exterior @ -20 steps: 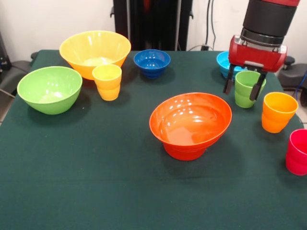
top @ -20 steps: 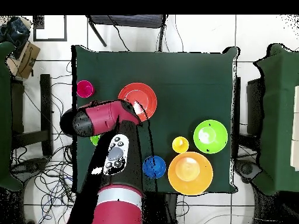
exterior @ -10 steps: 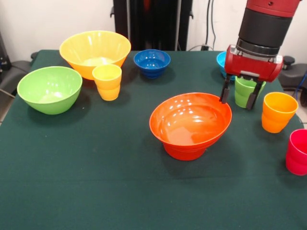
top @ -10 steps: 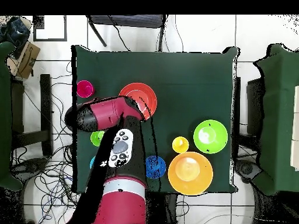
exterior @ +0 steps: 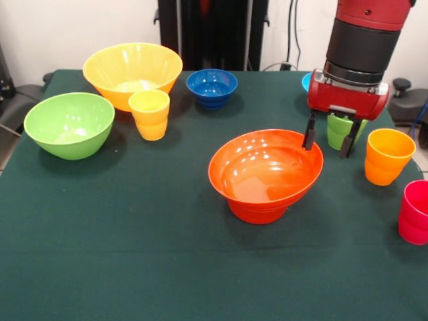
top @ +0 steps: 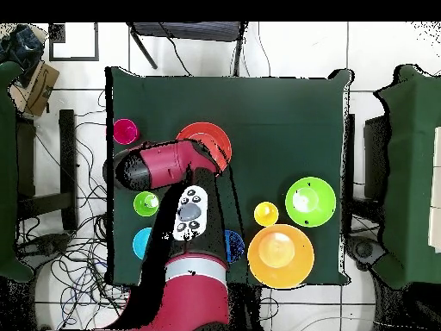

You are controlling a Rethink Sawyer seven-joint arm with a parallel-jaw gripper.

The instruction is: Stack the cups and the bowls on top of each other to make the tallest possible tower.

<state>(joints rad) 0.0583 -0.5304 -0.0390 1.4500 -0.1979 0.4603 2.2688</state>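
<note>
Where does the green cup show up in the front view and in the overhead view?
Front view: green cup at right, partly behind the tool.
Overhead view: green cup at left, beside the arm.
Shared landmark: the pink-red cup, on the same side.

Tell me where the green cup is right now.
In the front view the green cup stands upright at the table's right, behind the gripper, between the tilted orange bowl and the orange-yellow cup.
</note>
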